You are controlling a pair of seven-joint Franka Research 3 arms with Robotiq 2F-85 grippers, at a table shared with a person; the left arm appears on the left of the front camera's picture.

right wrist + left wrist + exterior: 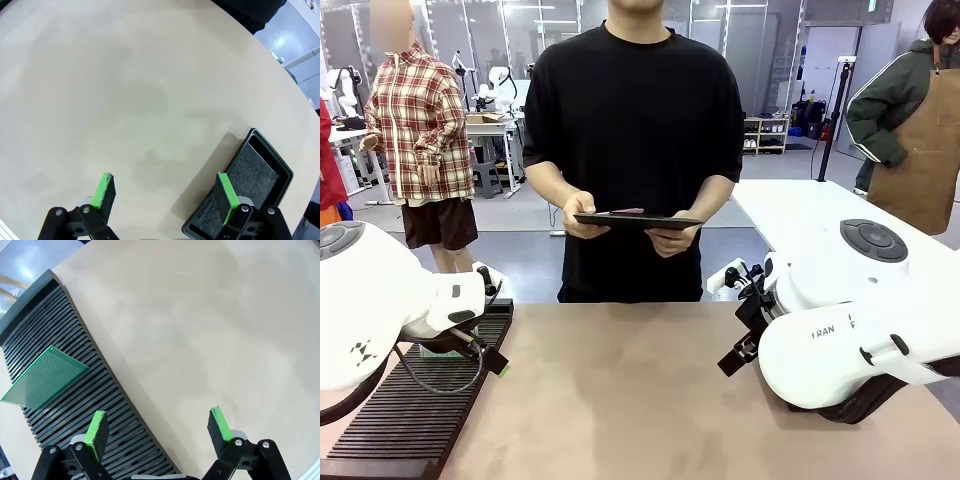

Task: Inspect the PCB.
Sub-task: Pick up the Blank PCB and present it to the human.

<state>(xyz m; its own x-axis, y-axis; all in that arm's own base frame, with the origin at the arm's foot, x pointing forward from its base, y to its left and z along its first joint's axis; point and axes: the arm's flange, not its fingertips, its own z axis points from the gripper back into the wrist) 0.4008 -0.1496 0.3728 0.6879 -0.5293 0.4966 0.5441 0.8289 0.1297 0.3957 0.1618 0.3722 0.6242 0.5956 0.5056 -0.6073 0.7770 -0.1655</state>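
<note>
The PCB (pixel 45 377) rests tilted on the slotted black rack (pixel 107 390), at ten o'clock from my left hand (pixel 157 426), which is released above the tabletop (pixel 200 315). My right hand (pixel 165 192) is released too. At its three o'clock, a black tray (pixel 282 172) shows only its dark speckled lining.

PCB (pixel 45 377): one thin green rectangular board.
The surface carries a fine, pale dotted grid. The board rests on the black slotted rack (pixel 100 405), in line with the ribs. Whether it is seated in a slot cannot be determined.
</note>
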